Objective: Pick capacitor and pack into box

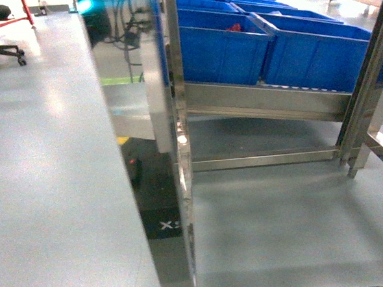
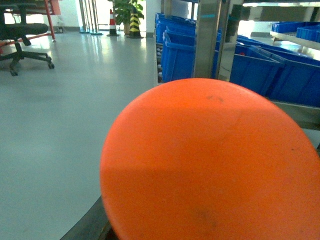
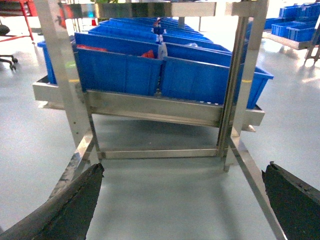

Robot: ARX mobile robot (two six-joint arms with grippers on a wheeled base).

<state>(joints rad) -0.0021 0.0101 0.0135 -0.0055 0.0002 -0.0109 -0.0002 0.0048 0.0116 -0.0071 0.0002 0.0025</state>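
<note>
A big orange round capacitor (image 2: 210, 160) fills most of the left wrist view, held up close to the camera and well above the floor. My left gripper is shut on it. Only one dark finger (image 2: 92, 224) shows, at the capacitor's lower left edge. My right gripper (image 3: 182, 200) is open, its dark fingers (image 3: 75, 205) spread wide over bare grey floor with nothing between them. It faces the steel rack. Neither gripper shows in the head view. The box is out of view.
A steel rack (image 1: 260, 103) with rows of blue bins (image 1: 225, 50) stands ahead; its post (image 1: 177, 118) and low crossbar (image 3: 160, 153) are close. An office chair (image 2: 25, 35) and a striped cone (image 2: 134, 22) stand far off on the grey floor (image 1: 49, 159).
</note>
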